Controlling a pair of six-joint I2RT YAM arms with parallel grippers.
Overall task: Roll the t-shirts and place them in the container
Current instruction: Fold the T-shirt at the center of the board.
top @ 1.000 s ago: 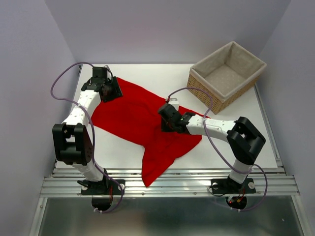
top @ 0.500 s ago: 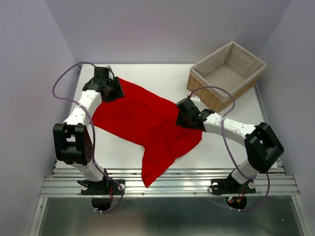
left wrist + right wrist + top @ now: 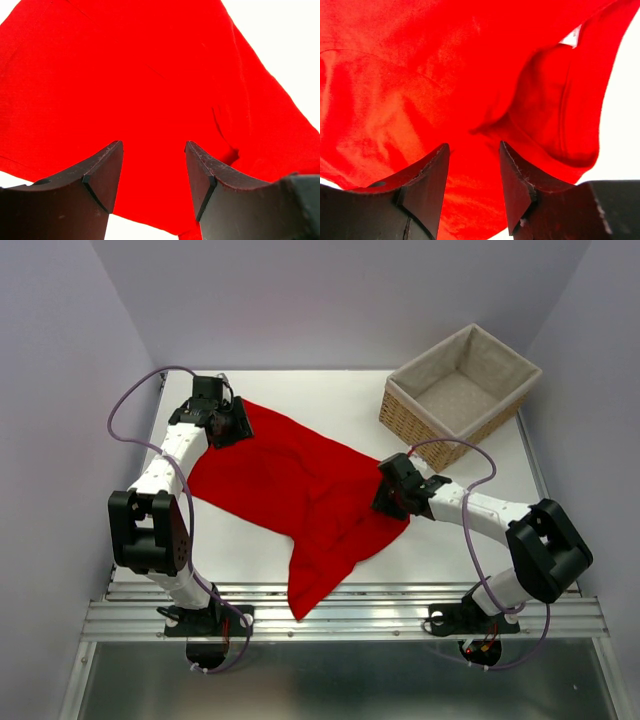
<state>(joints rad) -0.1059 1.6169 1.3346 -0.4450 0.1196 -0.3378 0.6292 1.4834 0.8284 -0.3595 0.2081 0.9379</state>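
Observation:
One red t-shirt (image 3: 290, 480) lies spread and wrinkled across the white table (image 3: 330, 395), and one end of it hangs over the front edge. My left gripper (image 3: 238, 421) stands open at the shirt's far left corner; the left wrist view shows flat red cloth (image 3: 150, 75) under its gripper (image 3: 152, 145) and none pinched. My right gripper (image 3: 386, 496) hovers open over the shirt's right edge. The right wrist view shows rumpled cloth (image 3: 420, 75) with a folded pocket beyond that gripper (image 3: 474, 147), and nothing is held.
A wicker basket (image 3: 420, 430) with a pale liner stands at the back right, close behind the right arm. Bare table shows along the back and at the near left. A metal rail (image 3: 340, 615) runs along the front edge.
My right arm has swung from the middle of the shirt out to its right edge, and its jaws have widened a little. The left arm has stayed still.

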